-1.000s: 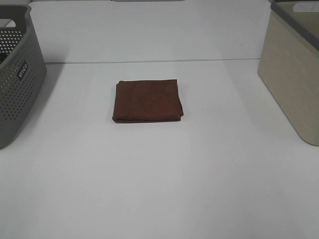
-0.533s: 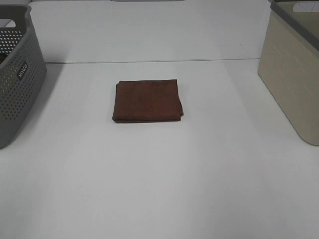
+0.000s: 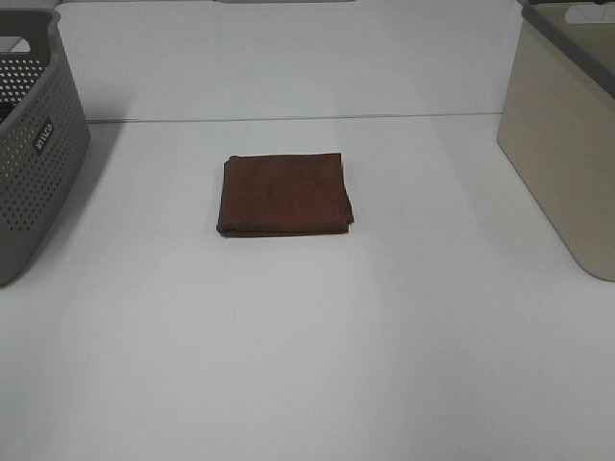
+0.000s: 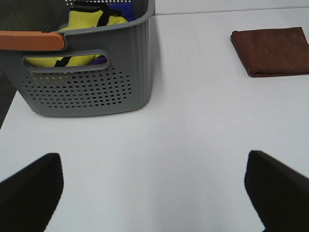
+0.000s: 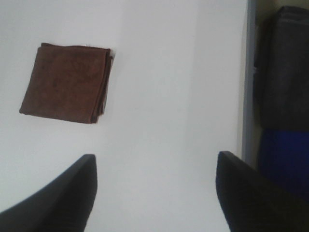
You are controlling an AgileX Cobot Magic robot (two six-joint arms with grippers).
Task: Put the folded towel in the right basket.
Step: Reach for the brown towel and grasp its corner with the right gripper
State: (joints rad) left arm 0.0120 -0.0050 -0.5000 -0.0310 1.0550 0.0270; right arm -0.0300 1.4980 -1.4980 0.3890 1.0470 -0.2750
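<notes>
The folded brown towel [image 3: 284, 194] lies flat on the white table [image 3: 307, 346] near its middle. It also shows in the left wrist view [image 4: 270, 50] and the right wrist view [image 5: 66, 83]. The right basket [image 3: 562, 144] is beige with a grey rim and stands at the table's right edge; in the right wrist view its rim [image 5: 248, 77] shows, with dark and blue folded cloth inside. Neither gripper shows in the exterior high view. My left gripper [image 4: 154, 193] is open and empty, far from the towel. My right gripper [image 5: 154, 193] is open and empty, above the table between towel and basket.
A grey perforated basket [image 3: 34, 144] stands at the table's left edge; in the left wrist view the grey basket [image 4: 91, 87] holds yellow and blue items. A seam [image 3: 288, 119] crosses the table behind the towel.
</notes>
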